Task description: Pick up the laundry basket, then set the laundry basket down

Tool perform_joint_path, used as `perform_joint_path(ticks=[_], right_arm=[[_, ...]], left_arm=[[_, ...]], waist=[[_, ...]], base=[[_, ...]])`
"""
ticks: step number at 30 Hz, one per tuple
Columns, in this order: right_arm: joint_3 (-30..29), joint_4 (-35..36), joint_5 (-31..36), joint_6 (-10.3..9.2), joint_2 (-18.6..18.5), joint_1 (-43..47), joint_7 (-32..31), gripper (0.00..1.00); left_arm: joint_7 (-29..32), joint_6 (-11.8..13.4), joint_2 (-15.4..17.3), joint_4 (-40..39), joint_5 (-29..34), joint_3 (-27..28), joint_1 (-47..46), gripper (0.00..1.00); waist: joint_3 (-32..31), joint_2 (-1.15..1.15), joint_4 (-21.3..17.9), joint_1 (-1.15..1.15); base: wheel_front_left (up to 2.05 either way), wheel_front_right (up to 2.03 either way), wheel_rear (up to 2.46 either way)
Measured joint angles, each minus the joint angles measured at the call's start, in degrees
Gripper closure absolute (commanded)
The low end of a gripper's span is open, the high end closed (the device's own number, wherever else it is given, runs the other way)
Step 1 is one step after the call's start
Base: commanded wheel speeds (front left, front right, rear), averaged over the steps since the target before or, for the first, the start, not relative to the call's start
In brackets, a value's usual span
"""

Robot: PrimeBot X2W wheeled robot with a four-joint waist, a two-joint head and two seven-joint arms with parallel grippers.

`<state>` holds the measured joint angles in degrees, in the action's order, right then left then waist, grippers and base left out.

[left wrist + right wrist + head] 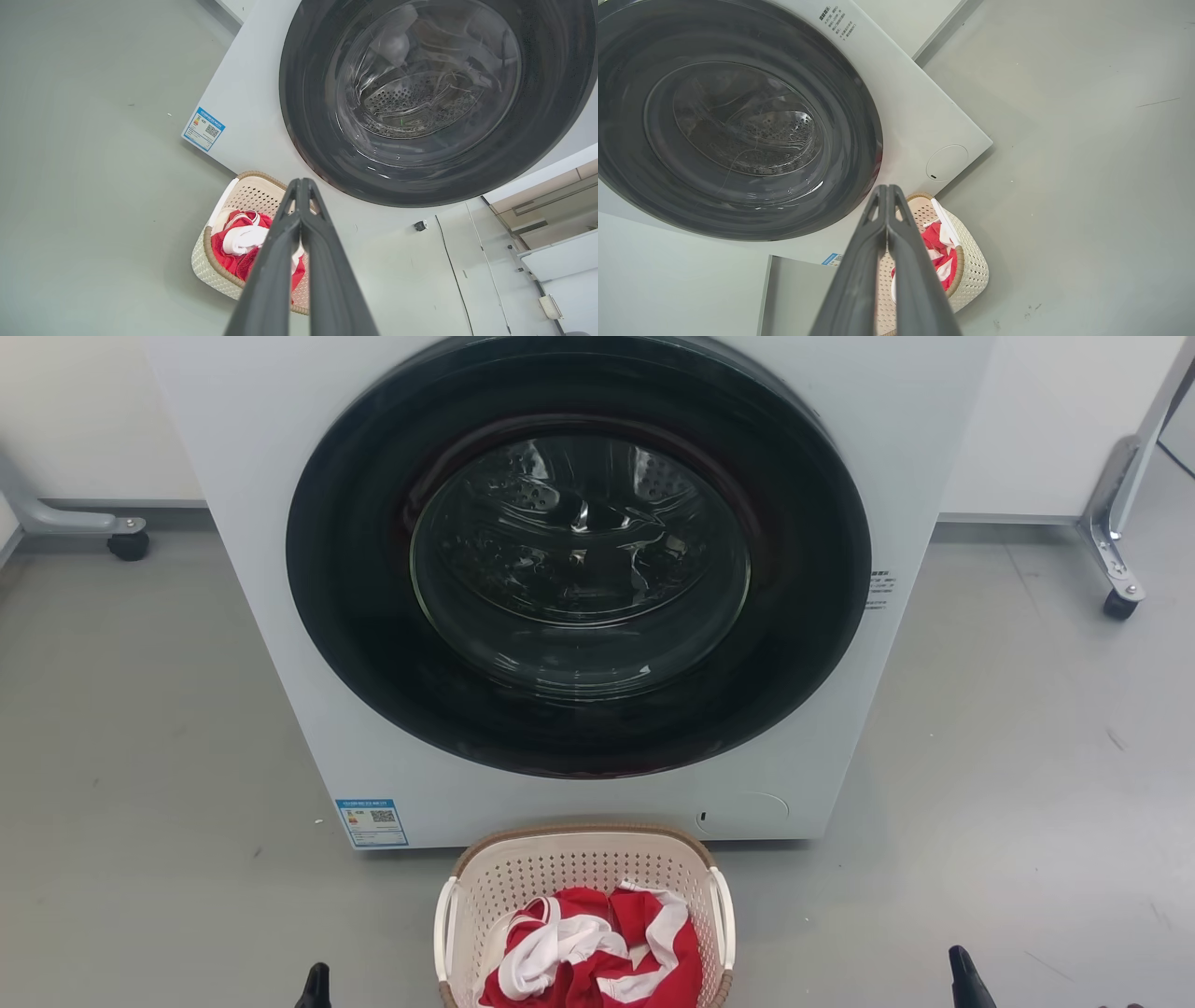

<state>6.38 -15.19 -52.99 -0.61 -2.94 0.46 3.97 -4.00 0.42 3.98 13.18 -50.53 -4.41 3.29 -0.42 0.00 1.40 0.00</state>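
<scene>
- Sitting on the grey floor (pixel 140 756), the laundry basket (pixel 560 863) stands just in front of the washing machine (pixel 299 709), below its round dark door (pixel 579 560), which appears shut.
- Red and white cloth (pixel 597 952) lies bunched inside the basket.
- The left gripper (pixel 301 183) has its fingers pressed together, holding nothing, clear of the basket on its left side.
- The right gripper (pixel 887 188) likewise has its fingers together and empty, off to the basket's right.
- In the head view dark tips rise at the bottom edge on either side of the basket; the right one seems farther from it.
- A blue label (pixel 372 822) sits at the machine's lower left corner.
</scene>
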Motion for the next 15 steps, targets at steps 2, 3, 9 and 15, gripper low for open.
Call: perform_joint_path(ticks=[2,3,9,15], right_arm=[[-0.5,0.0,-1.7,0.21,0.0,-0.1,-0.5,1.00],[-0.8,-0.1,-2.4,0.40,0.0,-0.1,-0.7,1.00],[-2.7,-0.4,-7.6,1.41,0.1,-0.9,-2.1,1.00],[-4.4,-0.5,-12.2,2.22,0.2,-1.4,-3.4,1.00]], left_arm=[[0.6,-0.4,0.0,0.3,-1.5,0.3,-0.5,1.00],[0.8,-0.5,0.0,0.3,-2.6,0.5,-0.7,1.00],[2.1,-1.5,-0.3,0.9,-7.8,1.9,-1.5,1.00],[3.5,-2.4,-0.4,1.2,-12.8,2.9,-2.3,1.00]], waist=[[0.0,0.00,-0.1,0.00],[0.0,0.00,-0.1,0.00],[0.1,0.00,-0.3,0.00],[0.2,0.00,-0.4,0.00]], base=[[0.00,0.00,0.00],[0.00,0.00,0.00],[0.00,0.00,0.00],[0.00,0.00,0.00]])
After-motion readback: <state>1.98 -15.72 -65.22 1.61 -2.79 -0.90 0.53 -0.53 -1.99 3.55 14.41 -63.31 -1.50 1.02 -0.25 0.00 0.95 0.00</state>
